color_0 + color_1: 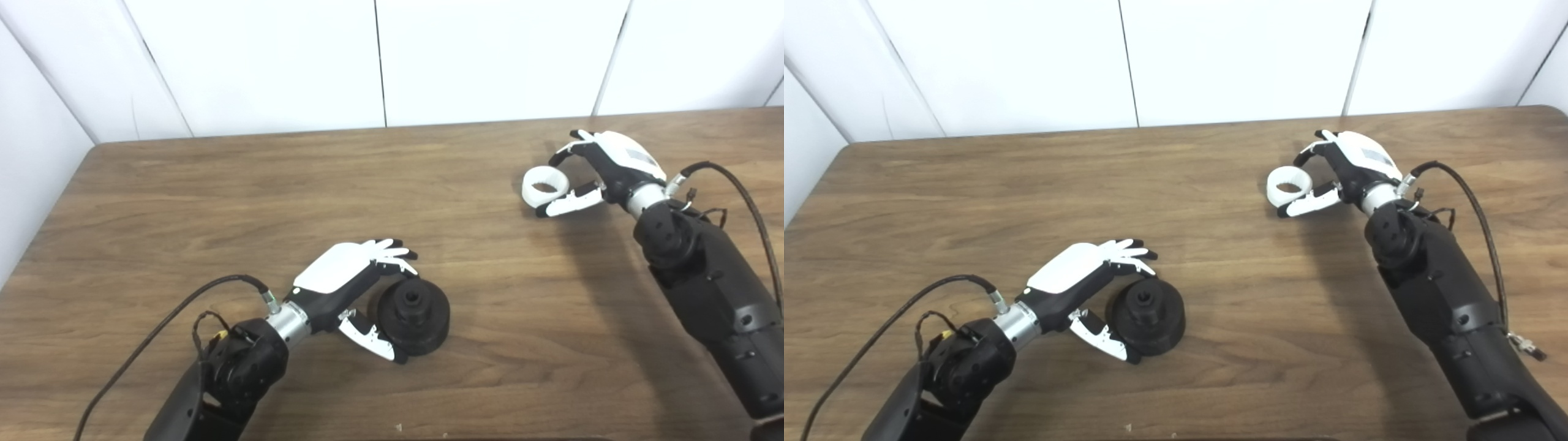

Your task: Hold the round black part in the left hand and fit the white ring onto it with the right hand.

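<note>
The left hand (343,285) cups the round black part (413,315) on the desk (245,196), fingers above, thumb below; whether it grips, I cannot tell. The right hand (603,168) pinches the white ring (545,185) loosely at its fingertips; it could slip or tilt before seating.

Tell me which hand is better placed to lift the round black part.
Left. The left hand already brackets the round black plastic part on the wooden table, fingers above, thumb below. The right hand is far off, around the white ring.
</note>
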